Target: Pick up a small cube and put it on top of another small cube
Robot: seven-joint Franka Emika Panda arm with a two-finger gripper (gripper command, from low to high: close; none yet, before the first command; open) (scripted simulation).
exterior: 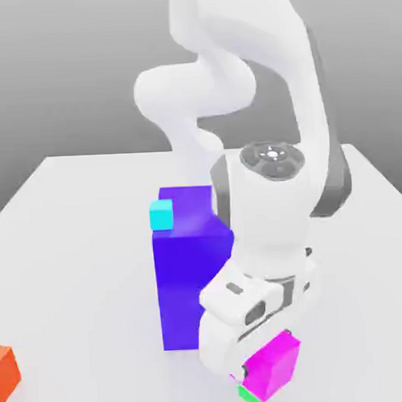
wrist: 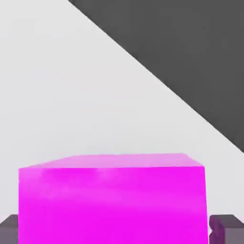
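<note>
The magenta cube (exterior: 273, 366) sits tilted on top of the tiny green cube (exterior: 250, 395), at the near edge of the white worktop (exterior: 75, 267), toward the exterior view's right. Only a sliver of the green cube shows beneath the magenta one. In the hand view the magenta cube (wrist: 112, 202) lies between the two dark fingertips (wrist: 225, 228). The claw (exterior: 244, 369) is closed on the cube and holds it. Just to the left and farther back rises the big blue-purple block (exterior: 187, 271), with a tiny cyan cube (exterior: 161, 214) at its top left corner. An orange cube (exterior: 6, 371) lies at the near left edge.
</note>
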